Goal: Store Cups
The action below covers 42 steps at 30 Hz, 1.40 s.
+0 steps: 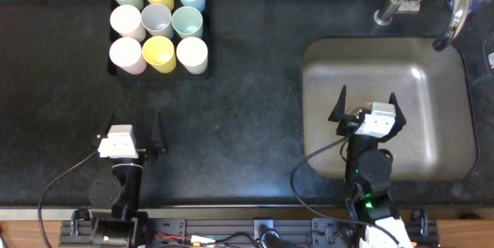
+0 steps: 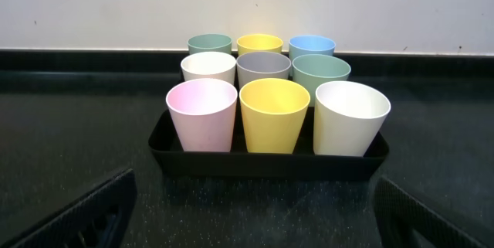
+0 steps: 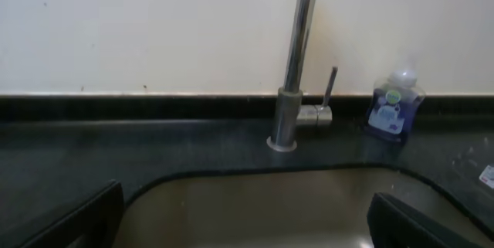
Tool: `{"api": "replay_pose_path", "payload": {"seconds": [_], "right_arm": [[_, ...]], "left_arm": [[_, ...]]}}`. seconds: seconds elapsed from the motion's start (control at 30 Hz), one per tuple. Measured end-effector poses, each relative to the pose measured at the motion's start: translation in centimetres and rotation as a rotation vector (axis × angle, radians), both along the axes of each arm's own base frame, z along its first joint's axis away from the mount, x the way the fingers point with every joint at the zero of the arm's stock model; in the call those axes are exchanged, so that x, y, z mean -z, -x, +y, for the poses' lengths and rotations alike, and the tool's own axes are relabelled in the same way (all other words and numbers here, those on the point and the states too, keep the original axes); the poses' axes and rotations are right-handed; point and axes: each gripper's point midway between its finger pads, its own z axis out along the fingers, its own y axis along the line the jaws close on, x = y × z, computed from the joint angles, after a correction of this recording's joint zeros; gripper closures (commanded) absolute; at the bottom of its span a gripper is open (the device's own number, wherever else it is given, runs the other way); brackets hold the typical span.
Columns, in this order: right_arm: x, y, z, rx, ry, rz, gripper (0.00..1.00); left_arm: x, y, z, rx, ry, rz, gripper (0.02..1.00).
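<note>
Well ahead of the spread left gripper [image 1: 135,126], cups [image 1: 157,22] in tray [image 2: 266,164]

Left gripper [image 1: 135,122], right gripper [image 1: 368,98]: jaws apart

The 9 cups [image 2: 263,69] look like smooth, matt plastic in pastel shades. Their black tray [image 2: 262,163] is a duller plastic, faintly grainy on its front wall. The worktop [image 1: 247,109] is dark, finely speckled stone or a stone look-alike with a soft sheen. The sink [image 1: 432,70] is brushed steel, satin rather than mirror-bright, while the tap [image 3: 297,47] is polished, glossy metal. The soap bottle [image 3: 394,105] is translucent blue plastic. The wall [image 3: 154,32] is pale, matt and smooth.
</note>
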Motion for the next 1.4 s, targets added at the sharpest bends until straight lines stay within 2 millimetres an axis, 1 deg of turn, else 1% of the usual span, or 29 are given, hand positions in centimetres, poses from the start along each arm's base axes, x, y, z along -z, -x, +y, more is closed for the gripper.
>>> {"api": "replay_pose_path", "payload": {"seconds": [0.07,0.13,0.37,0.53,0.67,0.7,0.83,0.87,1.4], "right_arm": [[0.0,0.6,-0.4,0.008,-0.002,-0.006,0.003],[0.5,1.2,-0.9,0.023,0.005,0.014,0.003],[0.9,2.8,-3.6,0.115,0.01,0.037,0.003],[1.9,3.7,-4.7,0.155,0.017,0.082,0.007],[2.0,4.5,-5.5,0.184,0.016,0.083,0.003],[1.7,4.6,-5.5,0.184,0.014,0.07,0.007],[-0.6,5.2,-5.5,0.185,-0.003,-0.037,0.003],[-0.9,5.2,-5.5,0.185,-0.006,-0.051,0.005],[-0.7,5.3,-5.6,0.189,-0.004,-0.042,0.003]], "left_arm": [[0.0,0.0,0.0,0.0,0.0,0.0,0.02],[0.0,0.0,0.0,0.0,0.0,0.0,0.02],[0.0,0.0,0.0,0.0,0.0,0.0,0.02],[0.0,0.0,0.0,0.0,0.0,0.0,0.02],[0.0,0.0,0.0,0.0,0.0,0.0,0.02],[0.0,0.0,0.0,0.0,0.0,0.0,0.02],[0.0,0.0,0.0,0.0,0.0,0.0,0.02],[0.0,0.0,0.0,0.0,0.0,0.0,0.02],[0.0,0.0,0.0,0.0,0.0,0.0,0.023]]}}
